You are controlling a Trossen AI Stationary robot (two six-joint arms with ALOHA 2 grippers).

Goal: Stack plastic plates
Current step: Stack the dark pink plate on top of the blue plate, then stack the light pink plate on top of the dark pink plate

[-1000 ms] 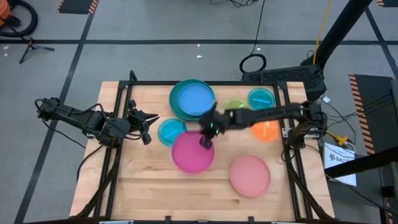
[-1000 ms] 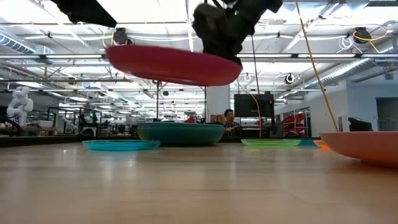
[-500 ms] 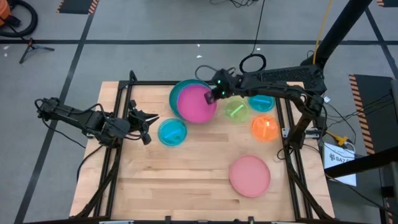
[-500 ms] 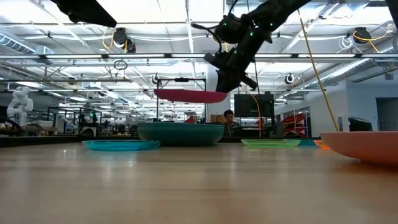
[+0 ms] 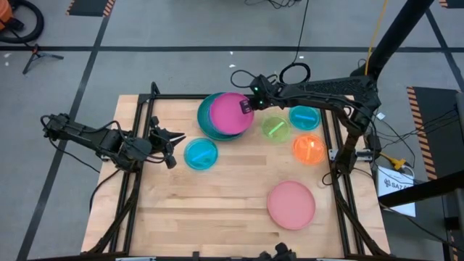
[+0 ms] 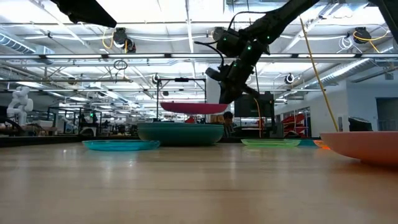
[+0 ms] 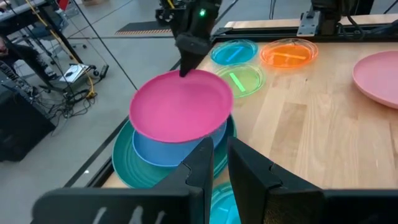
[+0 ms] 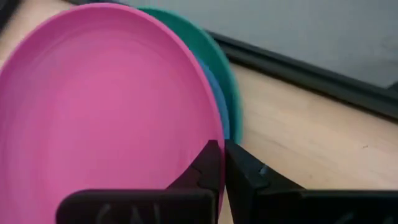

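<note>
We see the pale wooden table (image 5: 181, 210) on a grey, tape-lined floor. The right pincer (image 5: 245, 106) grips the magenta plate (image 5: 230, 114) by its rim, just above the blue plate (image 7: 168, 148) nested in the teal plate (image 6: 180, 133). The left pincer (image 5: 168, 141), partly open and empty, waits beside the teal plate.

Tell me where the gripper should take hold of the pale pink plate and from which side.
Grip the pale pink plate by its thin raised rim, one finger over the lip and one under, probably on the edge facing the right arm's side. It lies flat on the table with bare wood all around, too wide to span. The right gripper holds the magenta plate this way.
</note>
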